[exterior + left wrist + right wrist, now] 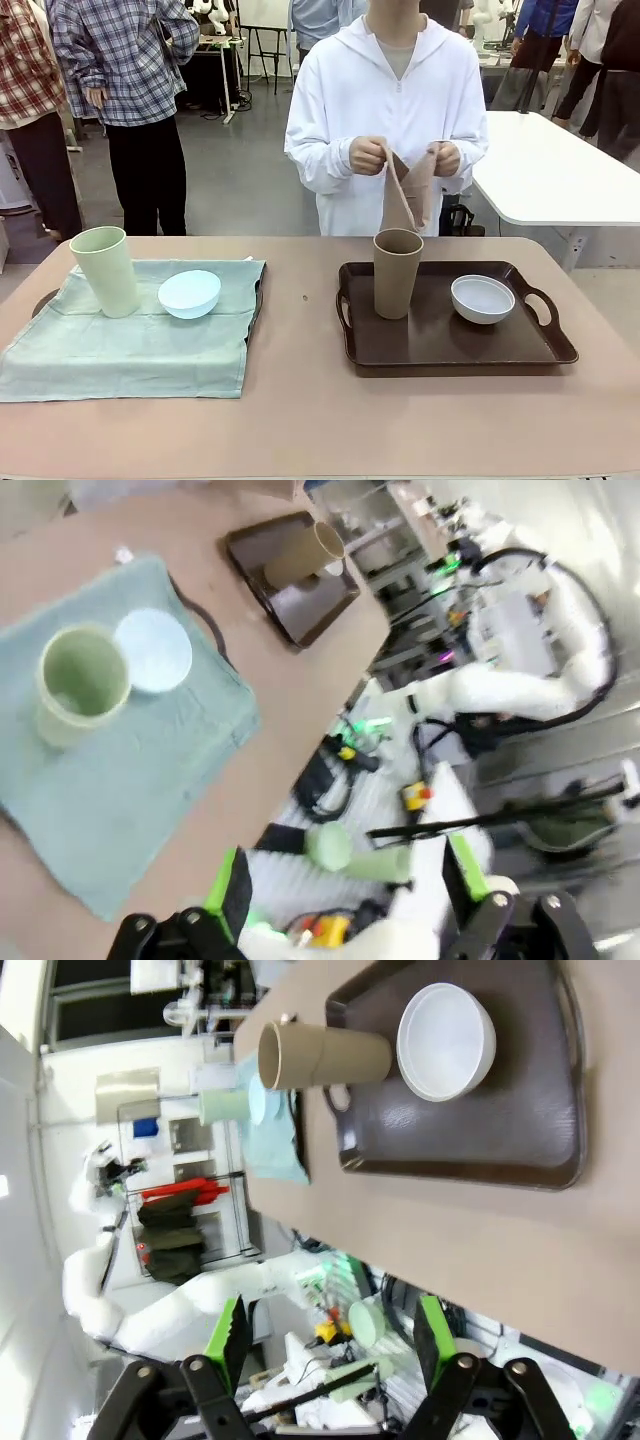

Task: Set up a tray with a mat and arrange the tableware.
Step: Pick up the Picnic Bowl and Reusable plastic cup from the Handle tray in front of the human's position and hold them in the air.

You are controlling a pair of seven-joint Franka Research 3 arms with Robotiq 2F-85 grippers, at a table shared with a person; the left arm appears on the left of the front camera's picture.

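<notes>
**newbie:** which step is this?

**op:** Halfway, I'd say. Nearest, the left gripper (350, 880) and right gripper (331, 1335) hang back from the table (300, 420), both spread wide with nothing in them. On the left, the pale green tumbler (105, 270) and light blue bowl (189, 293) stand side by side on the green mat (130, 350). On the right, the brown tumbler (397, 272) and white bowl (482, 298) sit apart on the bare brown tray (440, 345). Beyond, the person's hands (368, 155) hold a brown cloth (408, 195).

**newbie:** next?

**op:** My guess is those two need lifting off so the cloth can go under.
</notes>
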